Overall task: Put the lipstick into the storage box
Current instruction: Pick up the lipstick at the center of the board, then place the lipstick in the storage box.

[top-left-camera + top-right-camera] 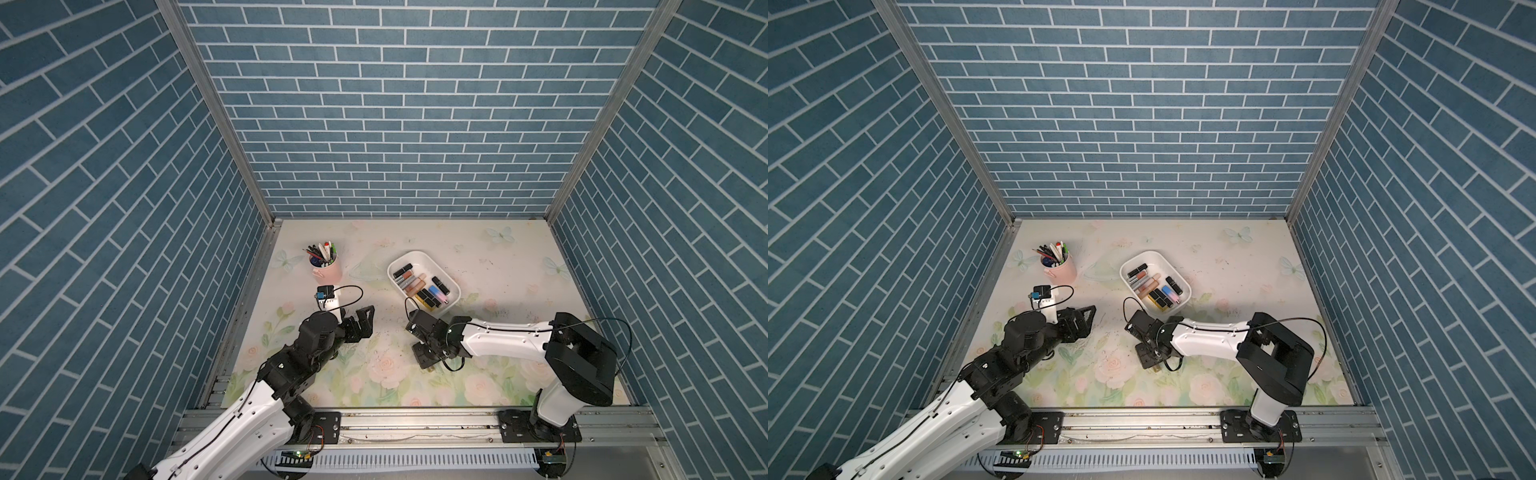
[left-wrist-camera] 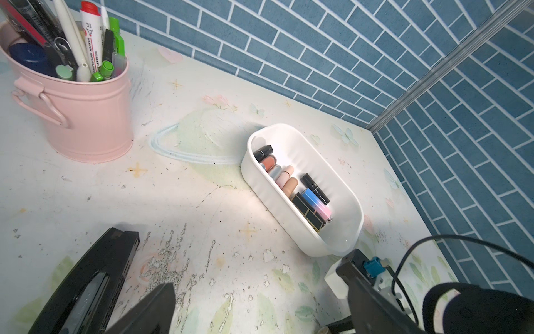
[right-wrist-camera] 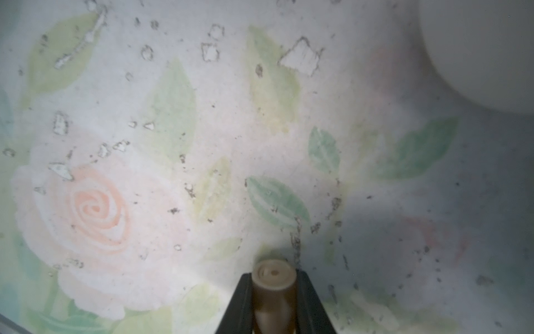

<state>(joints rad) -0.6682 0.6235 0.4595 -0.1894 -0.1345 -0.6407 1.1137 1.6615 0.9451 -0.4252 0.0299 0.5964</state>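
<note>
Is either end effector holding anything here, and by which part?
The right end effector clamps a brown lipstick across the sides of its tube, one end protruding. The left end effector is open and empty.

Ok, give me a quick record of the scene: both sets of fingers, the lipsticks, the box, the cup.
right fingers: shut on a brown lipstick, over the flowered table
left fingers: open, holding nothing
box: white, several lipsticks lying inside
pen cup: pink, upright, full of pens and markers
progress: brown lipstick not yet in the box
</note>
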